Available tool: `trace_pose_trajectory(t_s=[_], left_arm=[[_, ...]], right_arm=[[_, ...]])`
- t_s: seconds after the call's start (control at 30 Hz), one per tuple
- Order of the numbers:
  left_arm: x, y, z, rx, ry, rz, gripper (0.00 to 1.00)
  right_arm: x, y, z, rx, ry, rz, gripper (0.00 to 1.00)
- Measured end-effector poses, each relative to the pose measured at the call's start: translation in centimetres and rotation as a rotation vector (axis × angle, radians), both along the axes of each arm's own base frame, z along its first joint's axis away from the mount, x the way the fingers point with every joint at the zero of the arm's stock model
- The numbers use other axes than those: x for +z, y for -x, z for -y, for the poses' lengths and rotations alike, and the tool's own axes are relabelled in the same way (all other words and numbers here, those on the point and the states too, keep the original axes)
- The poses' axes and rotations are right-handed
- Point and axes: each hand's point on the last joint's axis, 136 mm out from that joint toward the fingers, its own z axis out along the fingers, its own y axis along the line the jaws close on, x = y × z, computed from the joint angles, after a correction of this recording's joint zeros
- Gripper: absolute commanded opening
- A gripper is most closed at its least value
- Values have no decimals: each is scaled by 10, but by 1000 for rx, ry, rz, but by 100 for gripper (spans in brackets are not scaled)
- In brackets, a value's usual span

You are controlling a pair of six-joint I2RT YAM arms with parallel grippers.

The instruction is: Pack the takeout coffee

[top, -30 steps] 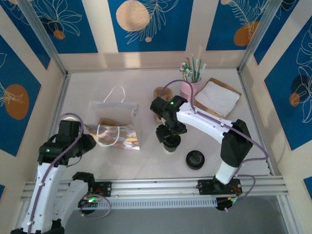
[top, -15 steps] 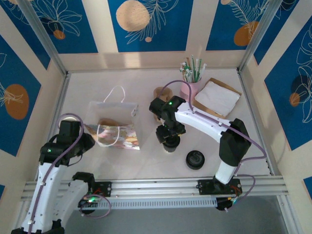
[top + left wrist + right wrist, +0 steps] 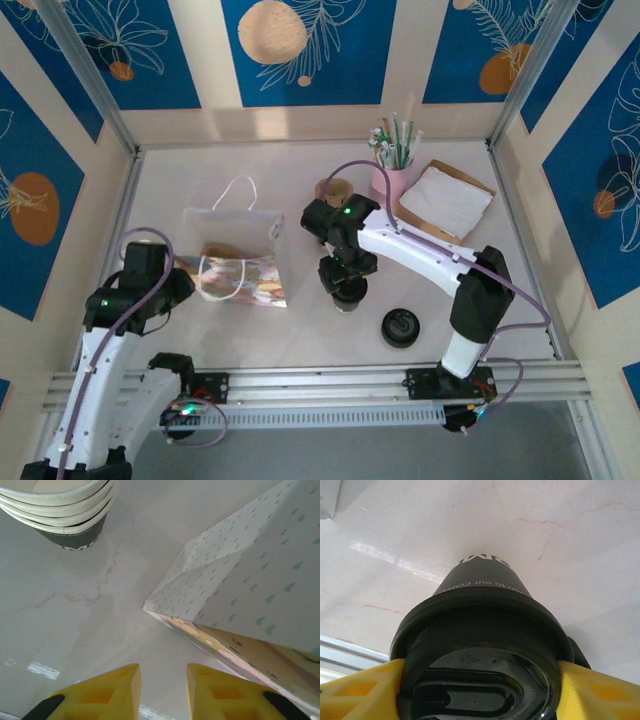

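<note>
At the table's (image 3: 250, 340) left side, the left gripper (image 3: 163, 672) hovers low over the marble-look surface, its yellow fingers (image 3: 107, 692) slightly parted and holding nothing. In the left wrist view a stack of paper cups (image 3: 65, 510) with a dark band stands ahead to the left of those fingers, and the corner of a paper bag (image 3: 250, 580) printed with blue drops rises to their right. From above, the bag sits just right of the left arm, its white cord handles on show.

Right of the bag, apart from it and near the middle of the table, the takeout coffee (image 3: 480, 580) stands upright, black lid on. The right gripper (image 3: 345, 285) is directly over it. The right wrist view shows its two yellow fingers (image 3: 360, 692) pressed against opposite sides of the lid's rim, pinching the cup between them.

A loose black lid (image 3: 400, 327) lies on the table near the coffee, to its right and closer to the arms' bases. Towards the back, a plain tan cup (image 3: 333, 189) stands beside a pink cup of straws (image 3: 390, 178). At the far right, white napkins (image 3: 445, 200) rest on a brown tray (image 3: 478, 185).
</note>
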Motion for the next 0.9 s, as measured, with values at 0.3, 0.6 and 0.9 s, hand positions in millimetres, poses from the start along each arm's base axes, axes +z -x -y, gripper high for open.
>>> trace_pose_trajectory(t_s=[0.3, 0.6, 0.9], left_arm=[[18, 30, -5, 23, 8, 25, 29], [-5, 26, -5, 65, 19, -55, 27], [-9, -7, -11, 104, -7, -67, 24]], right_arm=[[66, 3, 9, -36, -87, 123, 64], [170, 3, 5, -39, -318, 322, 63], [248, 10, -8, 12, -561, 443, 63]])
